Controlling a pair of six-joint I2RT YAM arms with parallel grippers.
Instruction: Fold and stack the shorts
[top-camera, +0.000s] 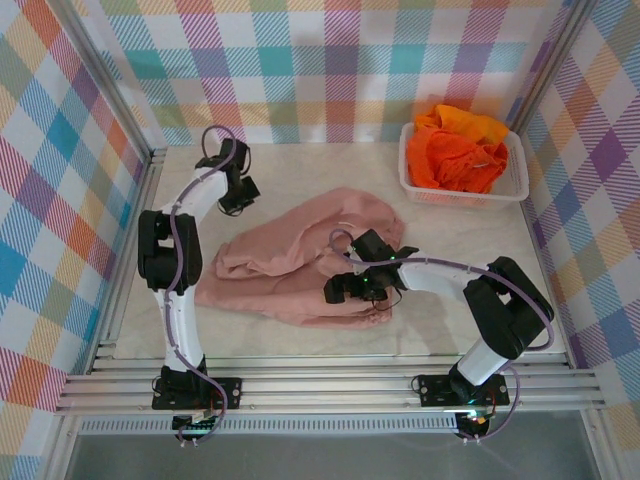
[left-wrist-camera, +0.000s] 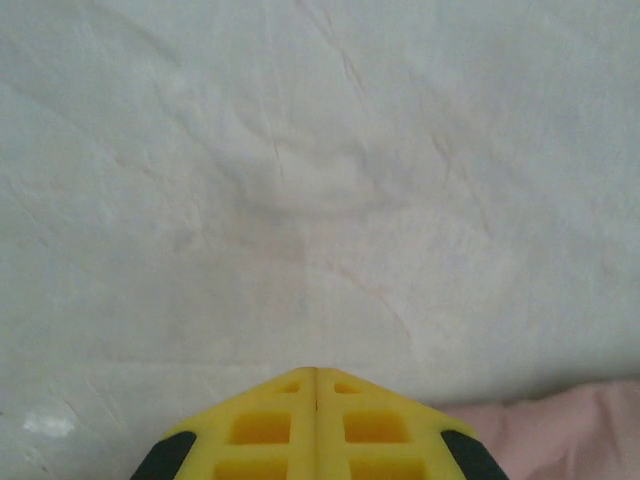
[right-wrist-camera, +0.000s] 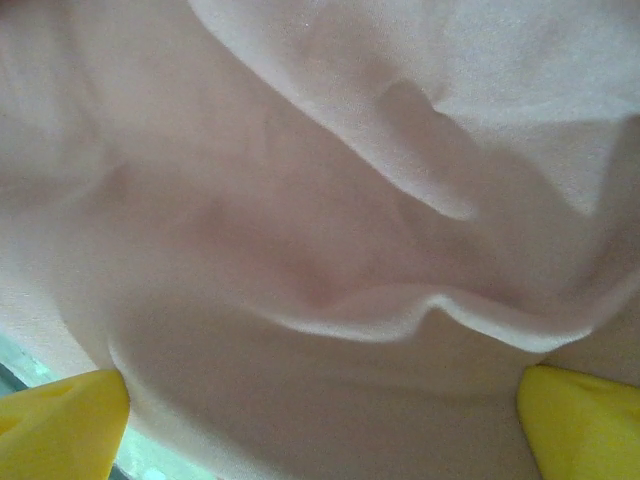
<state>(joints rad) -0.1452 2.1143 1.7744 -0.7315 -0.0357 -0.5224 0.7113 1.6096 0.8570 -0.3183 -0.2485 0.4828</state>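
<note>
- Overhead: I am seeing the pink shorts (top-camera: 290, 250) lying crumpled at the centre of the table (top-camera: 300, 165), and the orange shorts (top-camera: 455, 150) sitting in the basket (top-camera: 512, 188) at 1 o'clock. The left gripper (top-camera: 236, 205) is hovering at 10 o'clock, just beyond the pink cloth. The right gripper (top-camera: 340, 290) is sitting over its 5 o'clock edge.
- Left wrist: the fingers (left-wrist-camera: 260, 430) are pressing together, gripping nothing, over bare table. The pink shorts (left-wrist-camera: 565, 430) are peeking in at 4 o'clock.
- Right wrist: the fingers (right-wrist-camera: 60, 425) are standing wide, with the pink shorts (right-wrist-camera: 320, 200) bunching between them.
</note>
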